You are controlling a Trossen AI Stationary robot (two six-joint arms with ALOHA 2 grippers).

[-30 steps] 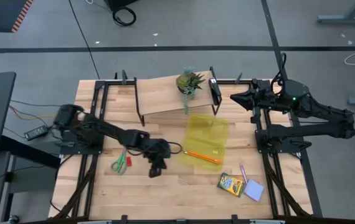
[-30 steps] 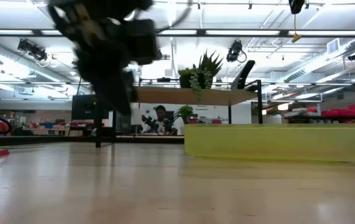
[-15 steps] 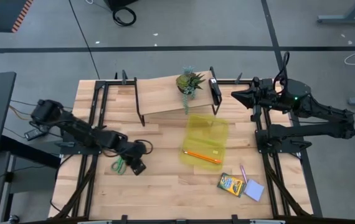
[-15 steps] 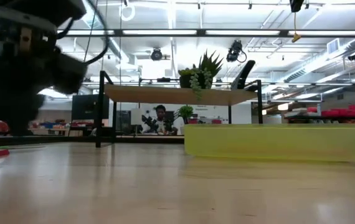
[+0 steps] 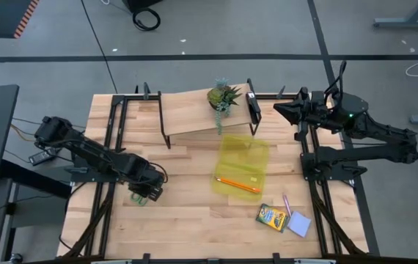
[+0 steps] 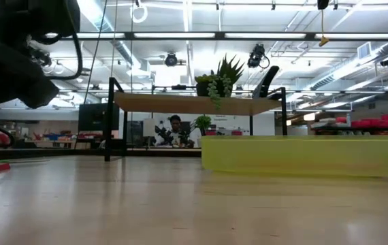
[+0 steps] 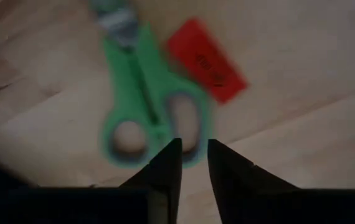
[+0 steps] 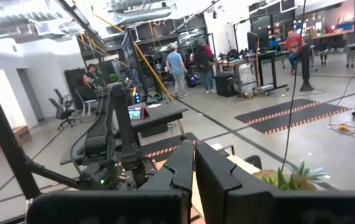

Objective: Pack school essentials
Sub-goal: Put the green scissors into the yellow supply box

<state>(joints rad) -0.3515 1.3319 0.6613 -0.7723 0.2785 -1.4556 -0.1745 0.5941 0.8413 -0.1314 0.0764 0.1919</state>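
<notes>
The left pincer (image 5: 146, 192) hangs directly over the green-handled scissors (image 7: 146, 99), well to the left of the translucent yellow pouch (image 5: 243, 164) as seen from above. In the left wrist view its two dark fingers (image 7: 165, 177) stand a narrow gap apart, their tips just above the scissors' finger loops and pinching nothing. The scissors lie flat on the wooden counter (image 5: 194, 220), with a small red tag (image 7: 206, 60) just beside the handles. From above, only a sliver of green shows under the pincer.

The yellow pouch lies open near the middle of the counter. One orange pencil (image 5: 237, 184) lies across the pouch's near end. Just beyond the pouch's near right corner sits the yellow-green crayon box (image 5: 271, 217), with the thin pink pen (image 5: 287, 204) and the pale blue square notepad (image 5: 298, 224) immediately to its right; all three rest on the counter, outside the pouch.

Behind the pouch stands a low wooden shelf (image 5: 187, 114) on dark legs, carrying a small potted spiky plant (image 5: 223, 97) at its right end.

The right pincer (image 5: 279, 111) is held raised at the far right of the counter, beyond the pouch's far right corner. Its fingers (image 8: 180, 168) are pressed together and hold nothing.

In the low view, a person (image 6: 174, 129) is seated far behind the shelf.
</notes>
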